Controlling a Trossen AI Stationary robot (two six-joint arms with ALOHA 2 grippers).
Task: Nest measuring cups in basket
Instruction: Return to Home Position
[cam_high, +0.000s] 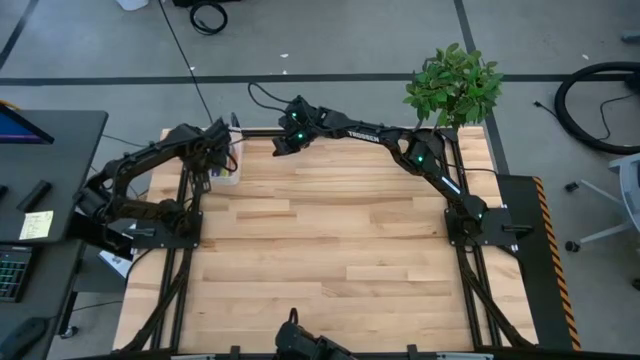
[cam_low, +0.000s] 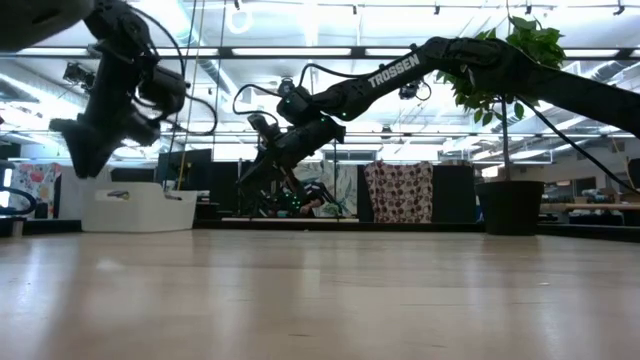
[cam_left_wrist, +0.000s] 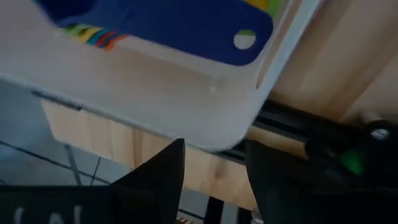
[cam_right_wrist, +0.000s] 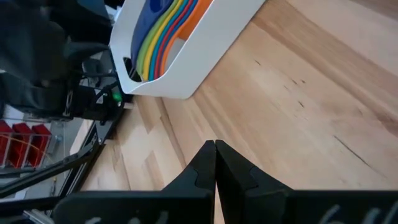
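Wooden table (cam_low: 320, 300) lies bare across the near ground of the low view. Locate the basket (cam_high: 229, 168) at the far left corner of the table, close to the far edge. Confirm that the measuring cups (cam_right_wrist: 163, 32) sit inside it as one nested stack, bowl within bowl, with their coloured rims showing as a fan of orange, red, light blue, green and yellow. The dark blue cup (cam_left_wrist: 186, 25) lies uppermost, and its flat handle with the round hole points toward one basket wall.

Check the left gripper (cam_left_wrist: 214, 165). It hangs raised above the basket, toward the basket's left side. Its fingers stand apart with a moderate gap, and nothing is between them.

Check the right gripper (cam_right_wrist: 215, 163). It is held over the far edge of the table, to the right of the basket and clear of it. Its fingers are pressed together tip to tip and grasp nothing.

Note the plant pot (cam_low: 510, 208) at the far right corner, well apart from the basket.
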